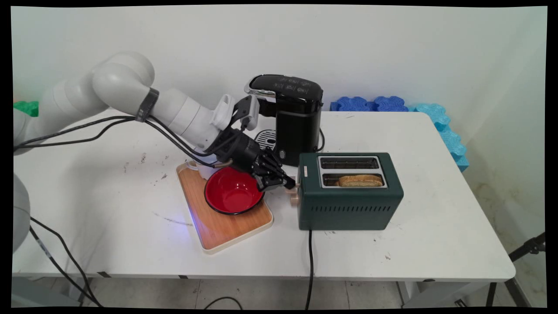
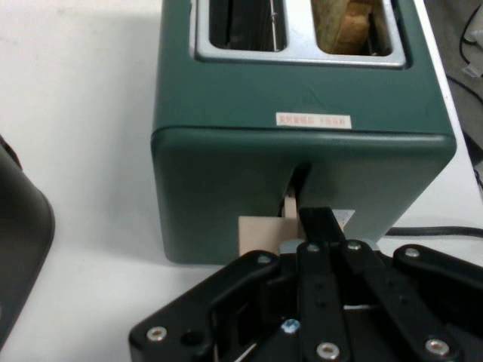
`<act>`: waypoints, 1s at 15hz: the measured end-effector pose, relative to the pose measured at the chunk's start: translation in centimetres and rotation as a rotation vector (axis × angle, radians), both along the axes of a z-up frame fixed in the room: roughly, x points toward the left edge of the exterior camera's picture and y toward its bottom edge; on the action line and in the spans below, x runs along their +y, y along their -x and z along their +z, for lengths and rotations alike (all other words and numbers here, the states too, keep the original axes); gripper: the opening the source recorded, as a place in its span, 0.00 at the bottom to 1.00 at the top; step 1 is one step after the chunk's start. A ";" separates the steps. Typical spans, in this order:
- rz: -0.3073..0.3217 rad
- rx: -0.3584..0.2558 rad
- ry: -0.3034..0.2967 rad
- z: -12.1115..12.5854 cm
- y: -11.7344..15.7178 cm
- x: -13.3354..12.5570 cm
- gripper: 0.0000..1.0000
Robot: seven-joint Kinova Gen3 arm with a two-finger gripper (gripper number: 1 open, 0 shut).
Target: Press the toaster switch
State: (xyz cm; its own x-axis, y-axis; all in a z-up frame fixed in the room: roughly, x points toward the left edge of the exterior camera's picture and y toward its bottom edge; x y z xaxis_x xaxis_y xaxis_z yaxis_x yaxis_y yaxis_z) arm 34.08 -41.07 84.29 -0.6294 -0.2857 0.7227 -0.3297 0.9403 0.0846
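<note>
A dark green two-slot toaster [image 1: 348,205] stands right of the table's middle. A slice of toast [image 1: 361,180] sits in its near slot and the far slot looks empty. My gripper [image 1: 288,185] is at the toaster's left end, shut, with its fingertips against the lever slot. They rest just above the beige lever [image 1: 294,199]. In the hand view the toaster [image 2: 302,151] fills the frame. There my gripper [image 2: 313,222] has its closed fingers reaching into the vertical slot, over the beige lever [image 2: 260,235]. The toast [image 2: 353,26] shows at the top.
A red bowl [image 1: 233,192] sits on a wooden tray [image 1: 226,226] just left of the gripper, with a white cup [image 1: 202,169] behind it. A black coffee machine [image 1: 292,117] stands behind the toaster. Blue foam blocks [image 1: 440,126] line the back right edge. The toaster's cable [image 1: 310,261] runs off the front edge.
</note>
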 end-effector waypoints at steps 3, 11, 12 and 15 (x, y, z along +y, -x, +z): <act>0.003 -0.003 0.003 -0.5 -0.1 0.0 0.00; 0.012 -0.007 0.010 -1.3 -0.4 0.0 0.00; 0.013 -0.008 0.011 -1.4 -0.5 0.0 0.00; 0.016 -0.011 0.012 -1.6 -0.7 0.0 0.00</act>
